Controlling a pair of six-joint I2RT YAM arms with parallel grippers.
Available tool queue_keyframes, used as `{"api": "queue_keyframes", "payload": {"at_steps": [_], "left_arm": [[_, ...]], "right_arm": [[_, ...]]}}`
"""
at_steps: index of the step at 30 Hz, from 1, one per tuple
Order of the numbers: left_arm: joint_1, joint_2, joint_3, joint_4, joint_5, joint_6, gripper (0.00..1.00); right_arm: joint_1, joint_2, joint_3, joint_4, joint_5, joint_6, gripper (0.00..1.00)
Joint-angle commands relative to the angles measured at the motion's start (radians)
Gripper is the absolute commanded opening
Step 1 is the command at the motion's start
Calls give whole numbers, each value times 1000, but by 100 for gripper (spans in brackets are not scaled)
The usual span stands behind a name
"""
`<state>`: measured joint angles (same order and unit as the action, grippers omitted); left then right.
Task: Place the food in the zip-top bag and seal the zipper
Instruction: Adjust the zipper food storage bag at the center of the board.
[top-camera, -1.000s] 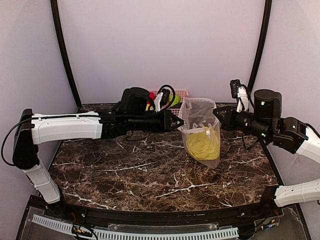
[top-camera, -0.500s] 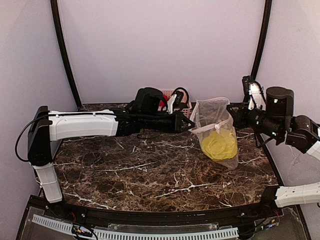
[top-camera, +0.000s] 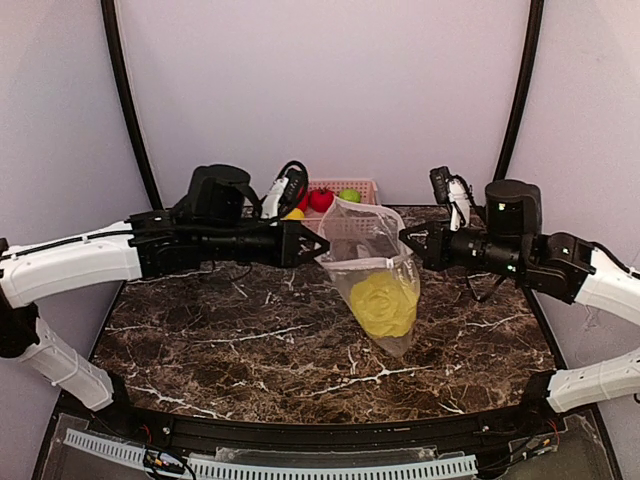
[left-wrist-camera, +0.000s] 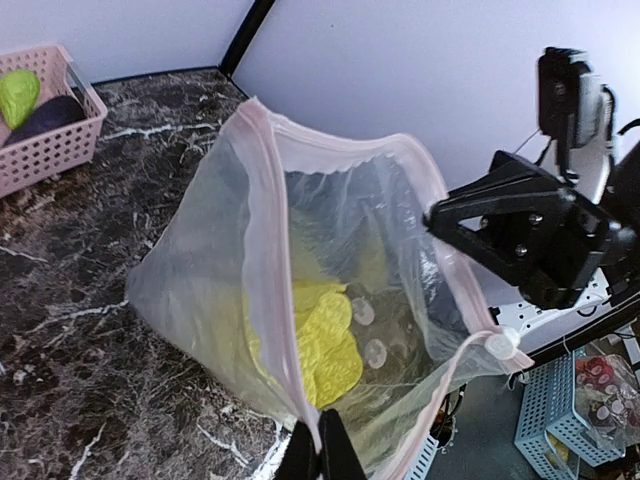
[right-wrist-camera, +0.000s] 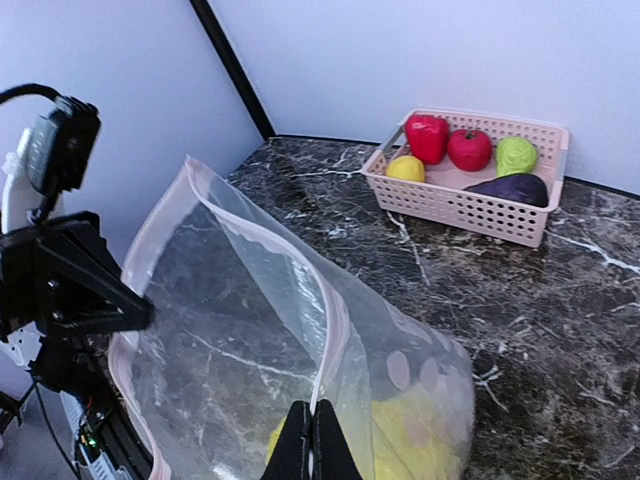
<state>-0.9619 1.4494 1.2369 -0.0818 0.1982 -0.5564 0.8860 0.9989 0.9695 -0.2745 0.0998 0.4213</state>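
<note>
The clear dotted zip-top bag (top-camera: 368, 252) hangs open between my two grippers above the table. The yellow-green cabbage (top-camera: 382, 302) lies in its bottom; it also shows in the left wrist view (left-wrist-camera: 325, 340) and the right wrist view (right-wrist-camera: 415, 430). My left gripper (top-camera: 325, 245) is shut on the bag's left mouth edge (left-wrist-camera: 315, 455). My right gripper (top-camera: 405, 240) is shut on the opposite mouth edge (right-wrist-camera: 312, 440). The pinkish zipper strip (left-wrist-camera: 265, 230) runs round the open mouth, unsealed. The red bell pepper (right-wrist-camera: 427, 135), a red round piece (right-wrist-camera: 470, 148), a green piece (right-wrist-camera: 516, 155) and a yellow piece (right-wrist-camera: 405, 168) sit in the basket.
The pink lattice basket (top-camera: 365, 186) stands at the back of the marble table (top-camera: 250, 340), just behind the bag. It also holds a dark purple piece (right-wrist-camera: 510, 188). Black frame poles rise at the back corners.
Both grippers and the bag first swung right, then moved left together to the middle. The bag stays open with the cabbage inside, and the basket's pieces show again.
</note>
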Motion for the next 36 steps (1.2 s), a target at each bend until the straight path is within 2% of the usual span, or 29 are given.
{"api": "queue_keyframes", "payload": {"at_steps": [1,6,9,12,14,15,17,19,21,23,28,32,36], "left_arm": [[14,-196,63,-289,-141,116,1],[47,-252,230,-615,-227,215,1],[96,-250,282,-724,-227,250,1],[137,-245,259,-778,-207,273,1],[172,-244,213,-769,-172,291,1],[191,-243,181,-764,-165,305,1],[214,-237,138,-749,-158,336,1],[225,-235,98,-720,-141,381,1],[228,-233,70,-669,-109,423,1],[231,-233,54,-632,-64,461,1],[251,-220,69,-571,-24,531,1],[311,-219,72,-505,-3,550,1],[398,-228,22,-395,86,550,1]], "right_arm": [[31,91,32,179,-157,90,0],[74,248,83,294,-223,196,0],[77,354,112,323,-282,254,0],[77,451,144,299,-309,266,0],[77,476,160,257,-294,249,0],[77,479,168,231,-278,235,5],[77,467,185,170,-224,197,21],[75,440,201,101,-147,152,42],[67,412,218,32,-61,108,54],[39,389,233,-26,-6,80,62],[-90,390,276,-114,5,8,72],[-205,452,329,-135,-50,-26,73],[-297,572,403,-133,-108,-57,73]]}}
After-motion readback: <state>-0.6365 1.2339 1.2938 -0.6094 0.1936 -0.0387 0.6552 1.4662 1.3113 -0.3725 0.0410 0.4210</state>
